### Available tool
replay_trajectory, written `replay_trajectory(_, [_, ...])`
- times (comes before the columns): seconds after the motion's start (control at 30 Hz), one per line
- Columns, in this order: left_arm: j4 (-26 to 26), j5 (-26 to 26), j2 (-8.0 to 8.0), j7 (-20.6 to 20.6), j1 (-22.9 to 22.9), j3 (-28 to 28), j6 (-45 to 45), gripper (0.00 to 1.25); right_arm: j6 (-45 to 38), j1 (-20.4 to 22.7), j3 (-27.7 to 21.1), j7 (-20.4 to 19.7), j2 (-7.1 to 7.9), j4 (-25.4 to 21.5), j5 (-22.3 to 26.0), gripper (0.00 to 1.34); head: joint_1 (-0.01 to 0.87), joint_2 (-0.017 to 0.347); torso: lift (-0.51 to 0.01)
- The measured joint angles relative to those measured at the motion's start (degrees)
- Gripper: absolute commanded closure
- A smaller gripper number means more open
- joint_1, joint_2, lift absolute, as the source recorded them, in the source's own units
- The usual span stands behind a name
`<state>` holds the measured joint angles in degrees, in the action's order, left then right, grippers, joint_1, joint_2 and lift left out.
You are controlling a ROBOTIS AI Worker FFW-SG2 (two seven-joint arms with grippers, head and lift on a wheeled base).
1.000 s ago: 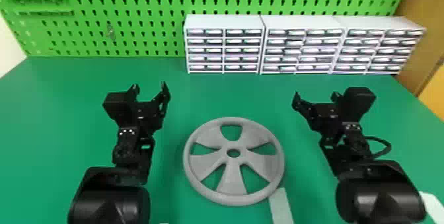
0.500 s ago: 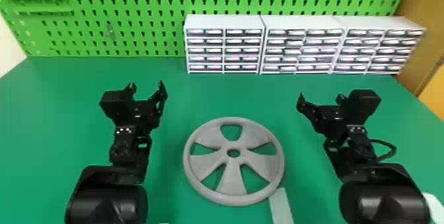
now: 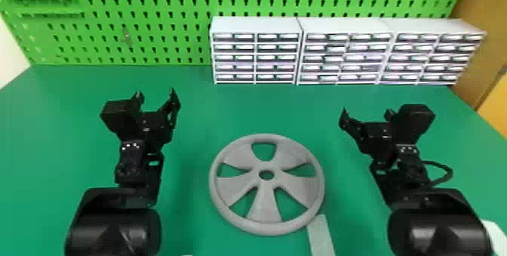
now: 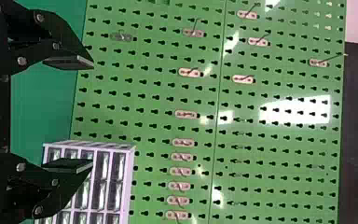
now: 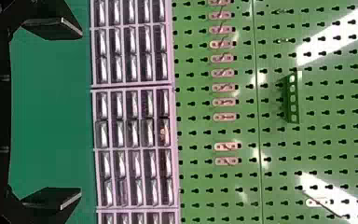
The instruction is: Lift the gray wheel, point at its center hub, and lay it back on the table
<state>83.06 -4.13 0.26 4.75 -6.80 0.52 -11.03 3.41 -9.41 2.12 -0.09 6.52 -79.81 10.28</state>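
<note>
Gray and flat on the green table [image 3: 234,111], the wheel [image 3: 266,198] lies near you, between your left gripper [image 3: 155,93] and right gripper [image 3: 366,112], whose fingers are all spread wide, with white drawer cabinets [image 3: 256,25] at the far side.

By the head view's top edge, the green perforated pegboard [image 3: 169,19] is cut off; by its bottom edge, the pale flat strip [image 3: 321,236] and both black jointed arms. Beneath the gray spoked plastic-looking wheel's [image 3: 266,202] spokes, the green tabletop [image 3: 241,108] is hidden. The white cabinets' [image 3: 256,25] drawer contents cannot be made out.
</note>
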Motion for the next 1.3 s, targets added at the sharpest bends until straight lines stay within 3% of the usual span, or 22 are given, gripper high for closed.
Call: replay_trajectory(1.3, [0.77,0.99,0.01,0.00,0.38,0.56,1.62,0.50,0.08,1.18,-0.71,0.00,0.31,-0.88,0.00,0.11,0.692,0.048,-0.096])
